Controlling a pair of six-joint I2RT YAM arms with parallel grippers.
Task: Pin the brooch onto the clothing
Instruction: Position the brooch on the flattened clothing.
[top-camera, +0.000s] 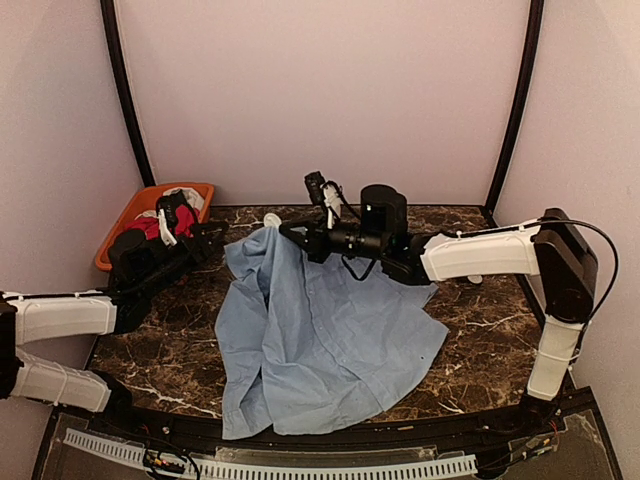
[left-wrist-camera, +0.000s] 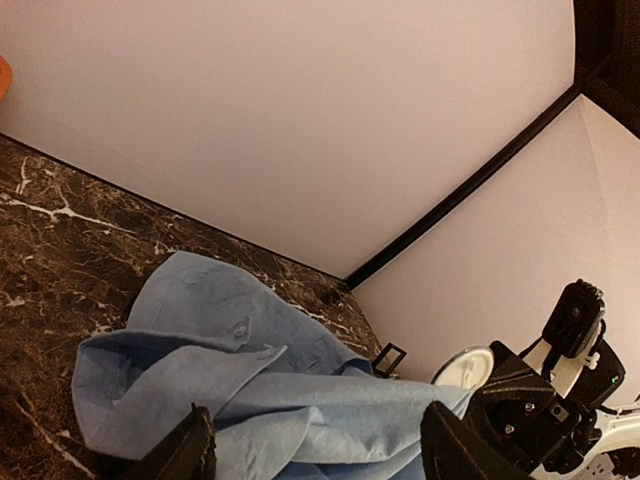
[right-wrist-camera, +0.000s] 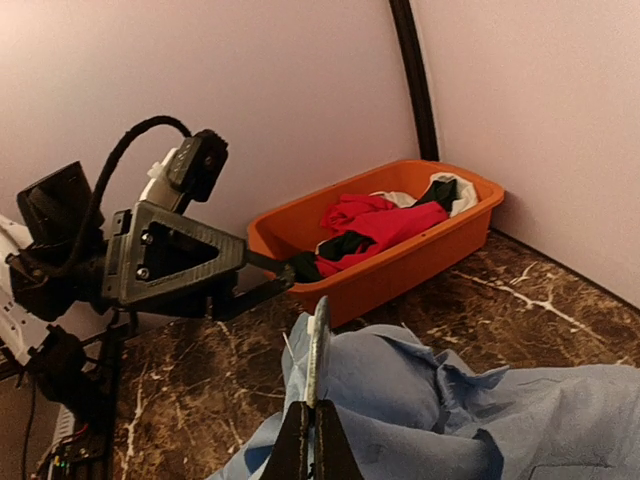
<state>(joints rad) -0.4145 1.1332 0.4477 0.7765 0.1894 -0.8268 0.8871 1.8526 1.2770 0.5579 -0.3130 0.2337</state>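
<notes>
The light blue shirt (top-camera: 310, 340) lies crumpled on the marble table, collar end toward the back. My right gripper (top-camera: 284, 228) is shut on the brooch (top-camera: 272, 219), a round white disc, at the shirt's far left corner. In the right wrist view the brooch (right-wrist-camera: 318, 345) stands edge-on above the shut fingertips (right-wrist-camera: 300, 445), against a raised fold of shirt (right-wrist-camera: 420, 400); a thin pin shows beside it. My left gripper (top-camera: 215, 240) is open just left of that corner. In the left wrist view its fingers (left-wrist-camera: 190, 452) straddle shirt fabric (left-wrist-camera: 230, 380) without closing; the brooch (left-wrist-camera: 465, 368) shows to the right.
An orange bin (top-camera: 125, 215) holding red, black and white garments stands at the back left corner, behind my left gripper; it also shows in the right wrist view (right-wrist-camera: 420, 255). The walls close off the back and both sides. Bare marble (top-camera: 480, 330) lies right of the shirt.
</notes>
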